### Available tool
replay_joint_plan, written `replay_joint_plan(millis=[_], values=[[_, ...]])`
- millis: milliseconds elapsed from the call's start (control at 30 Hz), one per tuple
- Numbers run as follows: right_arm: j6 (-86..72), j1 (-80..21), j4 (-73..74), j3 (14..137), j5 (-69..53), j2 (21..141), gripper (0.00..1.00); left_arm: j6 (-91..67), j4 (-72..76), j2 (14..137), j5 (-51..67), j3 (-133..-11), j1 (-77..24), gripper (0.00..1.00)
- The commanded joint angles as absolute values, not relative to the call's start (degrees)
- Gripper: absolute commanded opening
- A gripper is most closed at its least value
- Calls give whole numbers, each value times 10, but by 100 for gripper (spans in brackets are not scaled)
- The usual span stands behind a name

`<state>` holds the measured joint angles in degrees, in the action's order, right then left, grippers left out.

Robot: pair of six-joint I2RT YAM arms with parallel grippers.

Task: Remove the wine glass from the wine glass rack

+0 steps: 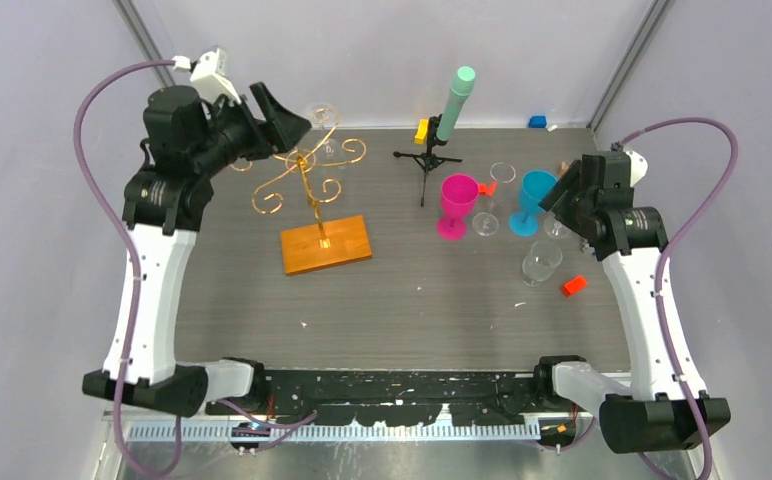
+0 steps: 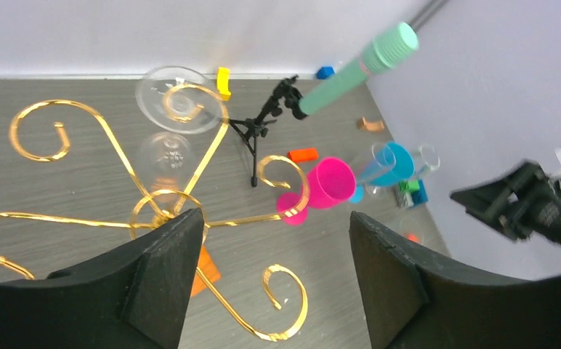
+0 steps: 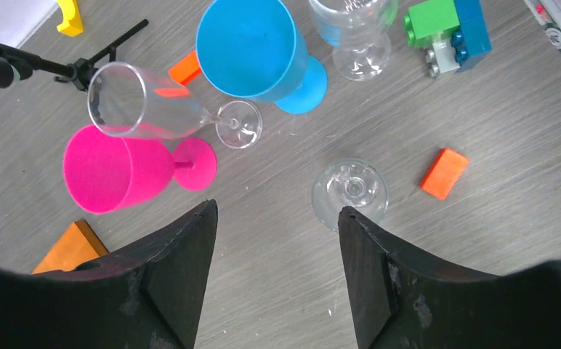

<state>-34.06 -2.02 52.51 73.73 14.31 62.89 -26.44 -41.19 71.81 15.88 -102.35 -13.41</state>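
Observation:
The wine glass rack is a gold scroll stand on an orange-brown wooden base at the table's left middle. A clear wine glass hangs upside down from a far scroll arm. In the left wrist view its round foot rests on the scroll and its bowl hangs below. My left gripper is open and empty, raised just left of the rack top, short of the glass; the left wrist view shows it above the scrolls. My right gripper is open and empty over the glasses at right.
A black tripod with a mint-green cylinder stands behind the rack's right. A pink goblet, a blue goblet and clear glasses stand at right. An orange block, a yellow block and a green-blue brick lie about.

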Motion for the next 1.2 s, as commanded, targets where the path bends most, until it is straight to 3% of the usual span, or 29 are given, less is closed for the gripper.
replay_joint_plan(millis=[0,133,267,467,1167], values=[[-312,-17,561,745,157,603,67,-366,-350,765,278,-1035,-72,68],[-309,-17,561,736,135,578,66,-429,-313,801,282,-1030,-52,57],[-300,-17,565,731,115,566,66,-474,-271,826,269,-1017,-52,55],[-286,-17,575,738,115,555,66,-476,-252,831,193,-987,-52,55],[-262,-17,568,726,82,537,66,-542,-163,888,213,-945,-52,53]])
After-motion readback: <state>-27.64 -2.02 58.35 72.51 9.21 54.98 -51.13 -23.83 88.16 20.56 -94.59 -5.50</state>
